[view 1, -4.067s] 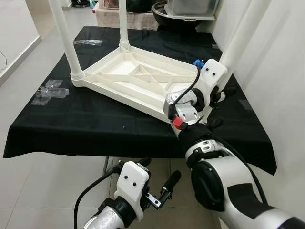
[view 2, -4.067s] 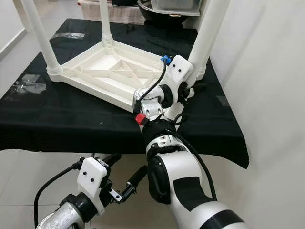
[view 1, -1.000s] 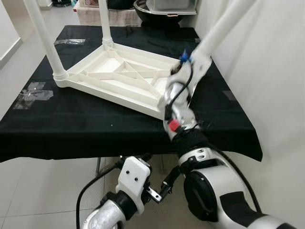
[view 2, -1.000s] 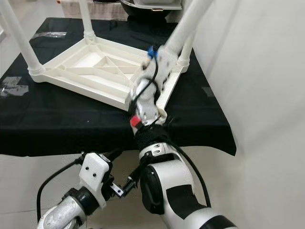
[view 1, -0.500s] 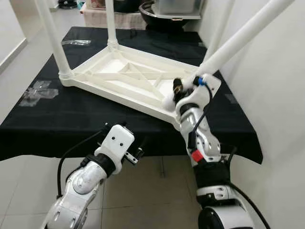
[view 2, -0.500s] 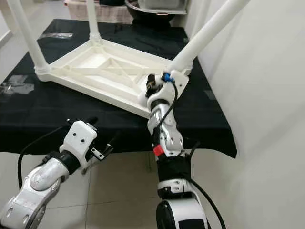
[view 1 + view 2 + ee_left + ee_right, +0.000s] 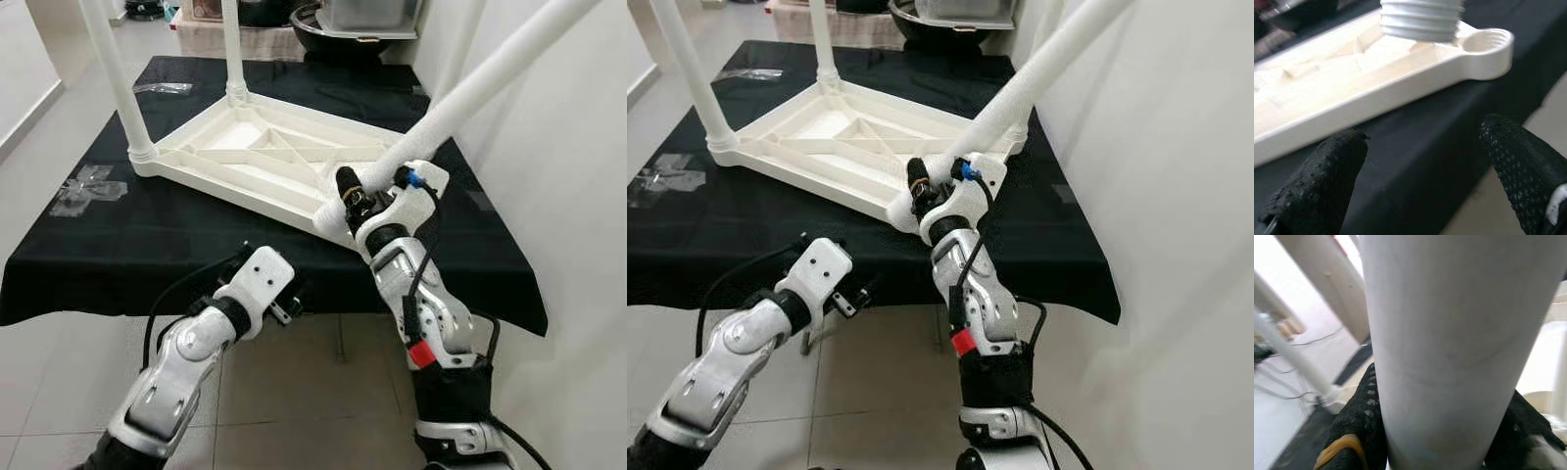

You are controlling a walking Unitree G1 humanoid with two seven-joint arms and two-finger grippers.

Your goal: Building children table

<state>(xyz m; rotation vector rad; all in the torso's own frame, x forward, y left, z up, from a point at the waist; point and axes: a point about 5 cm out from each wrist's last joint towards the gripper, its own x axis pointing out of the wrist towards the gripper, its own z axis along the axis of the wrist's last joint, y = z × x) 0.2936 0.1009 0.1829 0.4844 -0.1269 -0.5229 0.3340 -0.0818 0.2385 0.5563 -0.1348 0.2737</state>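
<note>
The white children's table top (image 7: 257,157) lies upside down on a table under a black cloth (image 7: 118,257). Three legs stand in it, at the left (image 7: 116,73), at the back and at the right. My right gripper (image 7: 357,198) is shut on a loose white leg (image 7: 480,83) that tilts up to the right. Its threaded end (image 7: 1422,19) hangs just above the top, beside the empty corner socket (image 7: 1487,41). In the right wrist view, black fingers (image 7: 1362,417) clasp the leg (image 7: 1449,333). My left gripper (image 7: 1420,166) is open, low at the cloth's front edge (image 7: 286,305).
A white wall (image 7: 568,196) runs close along the right. Clear plastic wrap (image 7: 88,189) lies on the cloth at the left. A dark bowl and a grey box (image 7: 364,14) stand behind the table. Tiled floor (image 7: 59,372) lies in front.
My right gripper has carried the leg's lower end left, over the top's near corner. My left arm has moved closer to the cloth's front edge.
</note>
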